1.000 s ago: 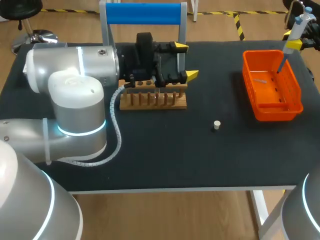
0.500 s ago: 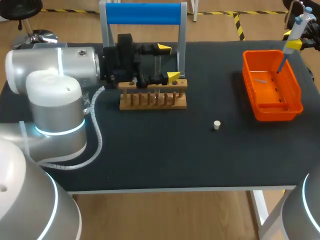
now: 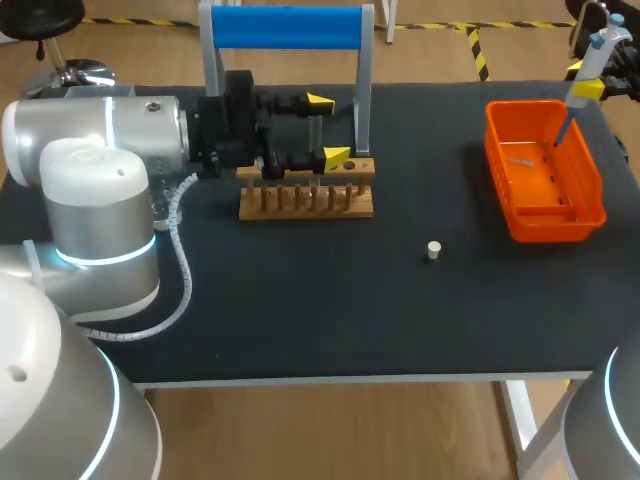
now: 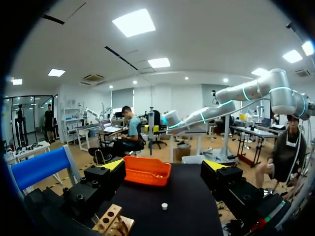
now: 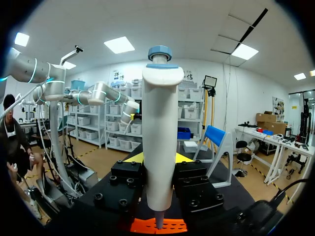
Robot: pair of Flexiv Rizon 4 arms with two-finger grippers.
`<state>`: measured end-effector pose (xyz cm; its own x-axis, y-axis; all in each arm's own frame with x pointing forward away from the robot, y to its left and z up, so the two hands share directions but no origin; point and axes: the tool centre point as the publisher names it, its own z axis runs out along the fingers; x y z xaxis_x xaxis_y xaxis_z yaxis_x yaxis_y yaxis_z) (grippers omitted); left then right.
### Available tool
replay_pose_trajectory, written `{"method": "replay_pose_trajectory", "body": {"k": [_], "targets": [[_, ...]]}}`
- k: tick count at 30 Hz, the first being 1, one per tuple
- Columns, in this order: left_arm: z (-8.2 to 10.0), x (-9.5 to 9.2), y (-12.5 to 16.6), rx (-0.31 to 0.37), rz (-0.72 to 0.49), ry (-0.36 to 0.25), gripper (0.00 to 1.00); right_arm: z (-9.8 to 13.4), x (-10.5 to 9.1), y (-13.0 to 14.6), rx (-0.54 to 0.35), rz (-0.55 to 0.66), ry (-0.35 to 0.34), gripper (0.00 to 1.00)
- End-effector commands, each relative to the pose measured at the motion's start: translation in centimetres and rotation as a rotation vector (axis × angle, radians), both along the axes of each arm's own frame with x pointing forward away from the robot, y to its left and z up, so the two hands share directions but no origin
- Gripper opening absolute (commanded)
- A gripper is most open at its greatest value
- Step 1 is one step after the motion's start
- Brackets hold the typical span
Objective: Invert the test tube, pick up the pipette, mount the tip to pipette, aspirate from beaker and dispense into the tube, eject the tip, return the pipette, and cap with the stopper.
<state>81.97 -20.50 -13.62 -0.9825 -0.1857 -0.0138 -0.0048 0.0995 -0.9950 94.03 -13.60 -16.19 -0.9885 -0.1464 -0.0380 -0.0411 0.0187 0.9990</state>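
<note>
1. Head view, the surface: a matt black table top point(image 3: 300, 310) fills the middle of the frame. Its near edge runs across the lower part.
2. Head view, upper left: the silver left arm point(image 3: 100, 200), ringed with a glowing blue band, comes in from the left edge. Its black left gripper point(image 3: 328, 128) lies level over the far side of the table, with the yellow tips well apart. I can make out nothing between them.
3. Head view, centre: just below that gripper in the frame, a light wooden test tube rack point(image 3: 307, 200) stands on the black top. Behind it, at top centre, rises a grey frame with a blue top bar point(image 3: 288, 27). The test tube itself cannot be made out.
4. Head view, right of centre: a small white stopper point(image 3: 433, 250) sits alone on bare black surface, well apart from the rack.
5. Head view, upper right: an orange plastic basket point(image 3: 550, 228) rests near the table's right edge. At the top right corner the right gripper point(image 3: 582, 78) clamps a white pipette with a blue cap point(image 3: 597, 48). The pipette's thin lower end points down over the basket's far right corner.
6. Left wrist view: the two black fingers stand wide apart and the gap between them is bare. Ahead of them lies the stopper on the black top, with the orange basket farther on. A corner of the rack shows under the finger nearer the blue bar. The silver right arm point(image 4: 236, 96) reaches over the basket.
7. Right wrist view: the pipette stands upright, pinched from both sides by the black fingers, and a yellow tip shows on either side of it. The orange basket lies under its nozzle.
</note>
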Motion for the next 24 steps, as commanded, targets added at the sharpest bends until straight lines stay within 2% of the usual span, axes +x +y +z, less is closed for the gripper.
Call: {"method": "replay_pose_trajectory", "body": {"k": [1,24], "targets": [[0.36,-0.10,-0.03,-0.013,-0.004,0.022,1.00,0.09,0.04,0.01,-0.003,0.001,-0.001,0.00],[0.36,-0.10,-0.03,-0.013,-0.004,0.022,1.00,0.09,0.04,0.01,-0.003,0.001,-0.001,0.00]]}}
